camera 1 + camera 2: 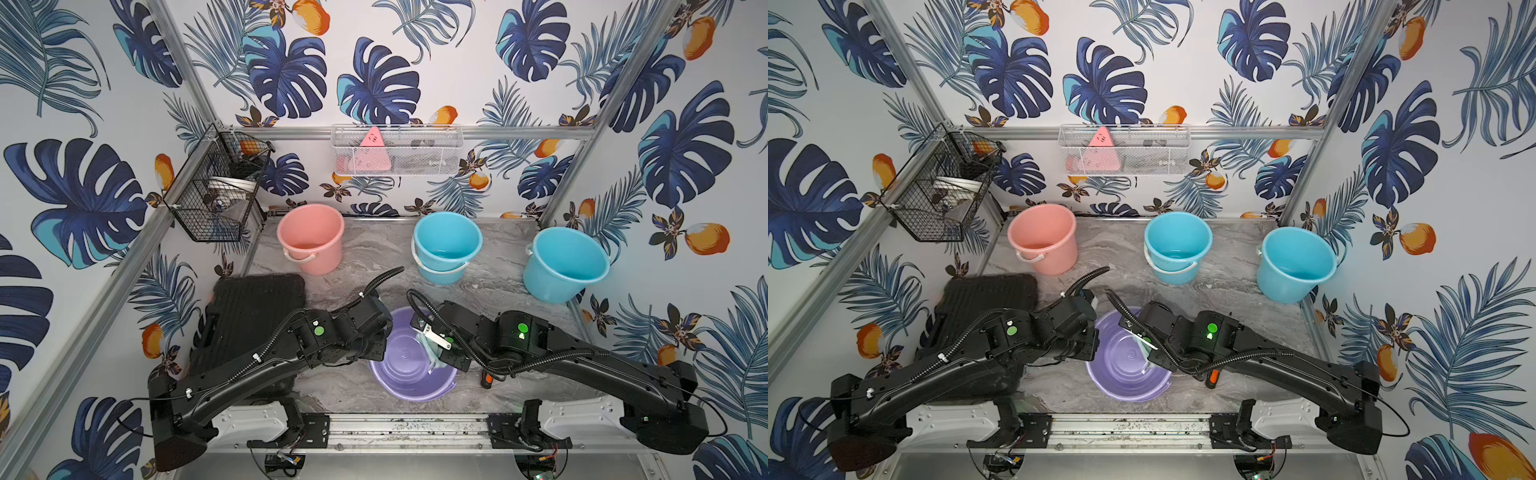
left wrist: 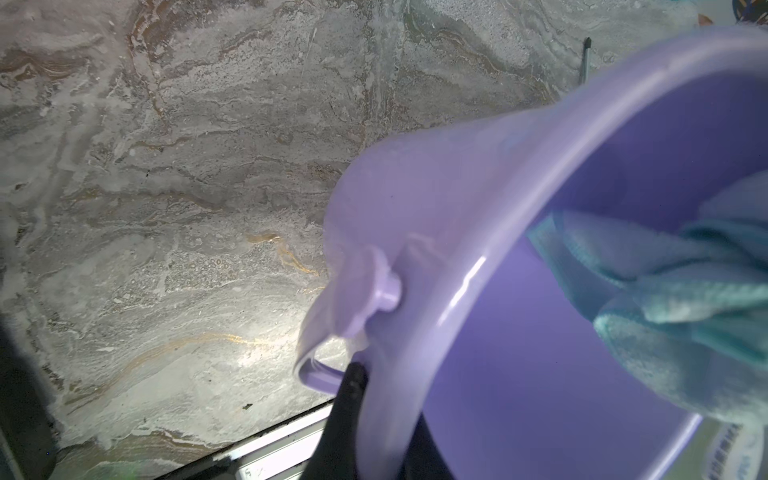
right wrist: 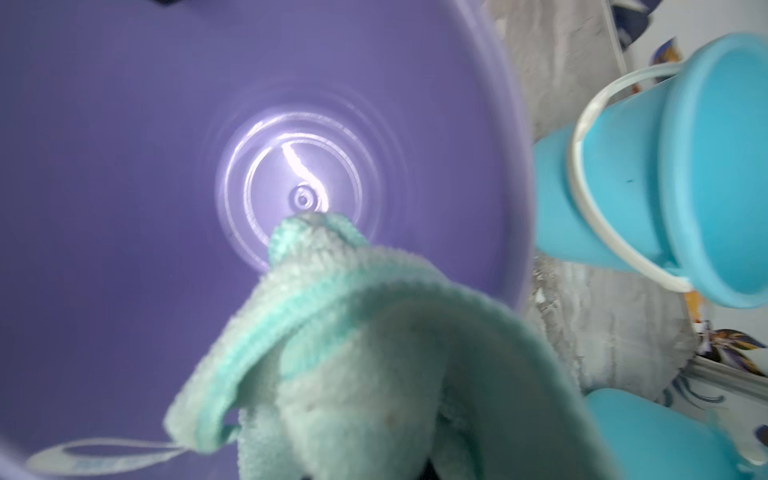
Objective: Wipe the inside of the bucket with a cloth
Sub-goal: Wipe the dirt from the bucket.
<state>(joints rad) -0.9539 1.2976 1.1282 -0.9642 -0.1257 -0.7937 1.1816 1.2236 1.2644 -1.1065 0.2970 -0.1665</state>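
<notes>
At the front of the marbled desk (image 1: 374, 257) stood the purple bucket (image 1: 415, 395), tipped so that its mouth faced up and toward the right arm. The left tool (image 2: 374, 411) was clamped shut on the bucket's rim, beside the handle pivot. The right tool (image 3: 430, 471) reached into the bucket, closed on the bunched cloth (image 3: 353, 353). Its fingers were buried in the folds. The cloth hung inside against the purple wall, one corner near the bottom's centre, and its white tag (image 3: 104, 457) trailed loose. Just right of the bucket lay a small orange-and-black item (image 1: 486, 379), and to the left a black case (image 1: 253, 316). Farther back stood a pink bucket (image 1: 309, 239), two nested blue buckets (image 1: 446, 245) and a single blue bucket (image 1: 563, 266). On the walls hung a black wire basket (image 1: 216, 195) and a white mesh basket (image 1: 397, 151).
</notes>
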